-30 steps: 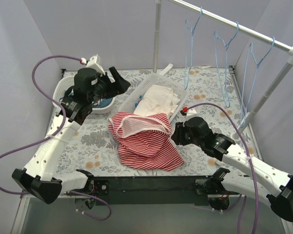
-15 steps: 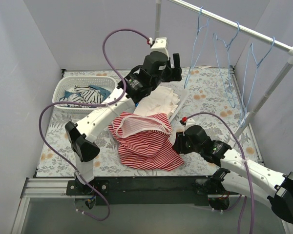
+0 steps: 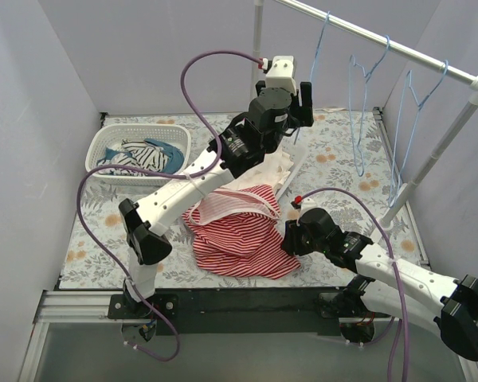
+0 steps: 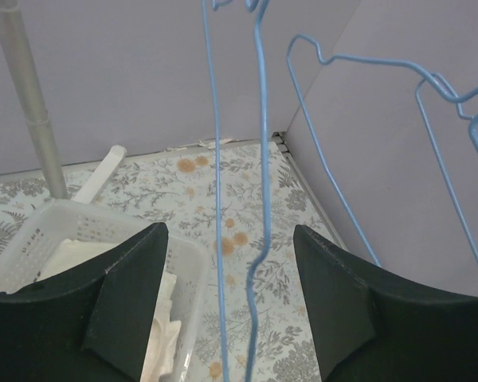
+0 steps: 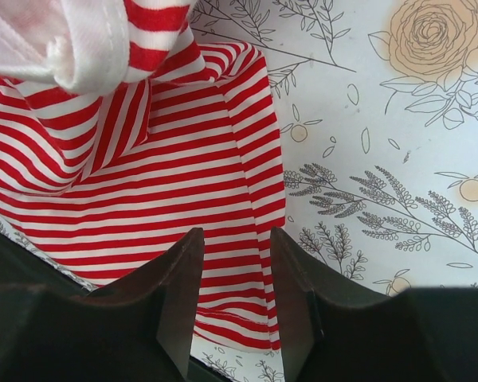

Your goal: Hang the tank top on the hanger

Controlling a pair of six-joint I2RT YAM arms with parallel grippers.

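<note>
The tank top [image 3: 239, 235], red-and-white striped with a white lining, lies crumpled on the floral table; it also fills the left of the right wrist view [image 5: 143, 175]. My right gripper [image 3: 286, 239] is open and low over the garment's right edge [image 5: 233, 239], with striped cloth between the jaws. My left gripper [image 3: 301, 94] is raised at the back and open. In the left wrist view [image 4: 229, 231] the wires of the leftmost blue hanger [image 4: 262, 159] hang between its fingers without touching them. That hanger [image 3: 319, 48] hangs on the rail.
Two more blue hangers [image 3: 358, 103] [image 3: 406, 135] hang on the white rail [image 3: 382, 38], which has a post at the back [image 3: 257, 48]. A clear tray with cream cloth [image 3: 280, 169] sits behind the tank top. A white basket [image 3: 103, 143] of garments stands back left.
My left arm has swung from the basket at the back left across to the leftmost hanger and risen. My right gripper has shifted slightly nearer along the tank top's right edge.
</note>
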